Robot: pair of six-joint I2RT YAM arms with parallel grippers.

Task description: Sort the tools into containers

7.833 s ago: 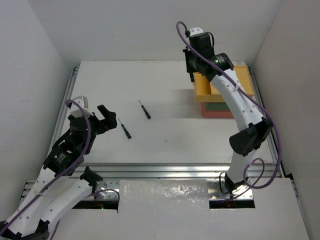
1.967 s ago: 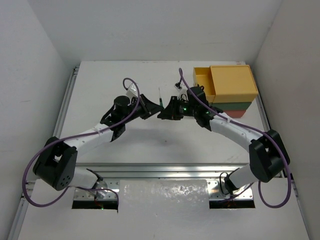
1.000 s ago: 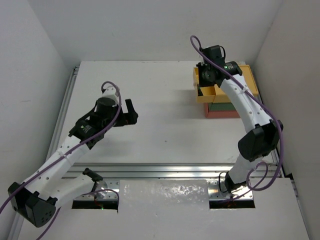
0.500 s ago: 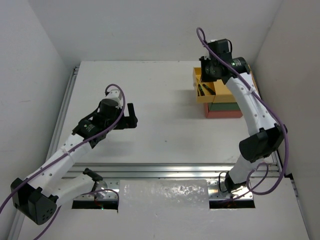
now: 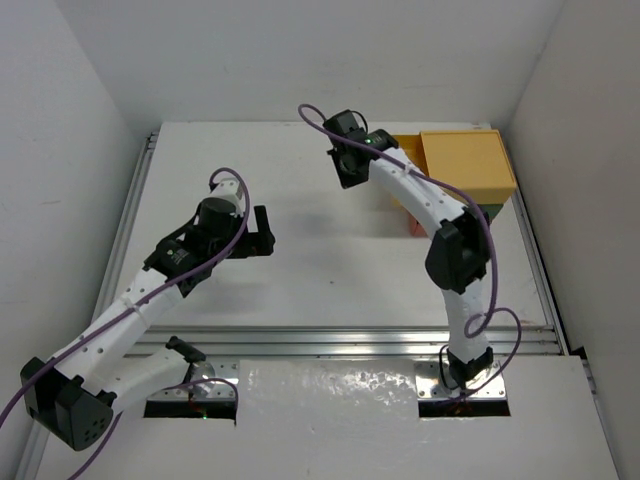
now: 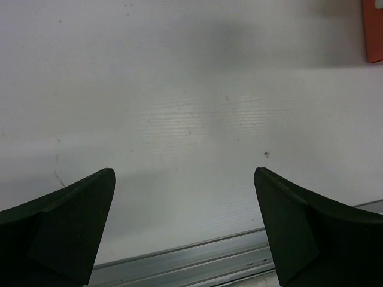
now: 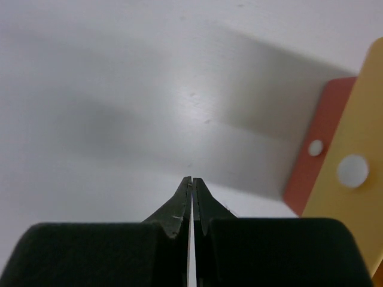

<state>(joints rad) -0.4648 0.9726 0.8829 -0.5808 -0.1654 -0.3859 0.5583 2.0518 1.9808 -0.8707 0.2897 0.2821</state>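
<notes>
No tools show on the table (image 5: 330, 270) in any view. The containers stand stacked at the far right: the yellow box (image 5: 466, 162) on top, a sliver of the dark green one (image 5: 497, 210), and the red-orange one (image 5: 412, 226) at the bottom. My right gripper (image 5: 350, 172) is shut and empty, hanging over the table just left of the stack. In the right wrist view its tips (image 7: 191, 179) are pressed together, with the red-orange box (image 7: 314, 158) and the yellow box (image 7: 356, 131) at the right. My left gripper (image 5: 265, 232) is open and empty over the table's left middle (image 6: 184, 173).
A metal rail (image 6: 179, 266) runs along the table's near edge. White walls close in the back and both sides. A corner of the red-orange box (image 6: 374, 30) shows at the top right of the left wrist view.
My right gripper has swung left from above the yellow box's open drawer to over the bare table beside the stack. The screwdrivers seen in that drawer are now hidden. My left arm has barely moved in the last moment.
</notes>
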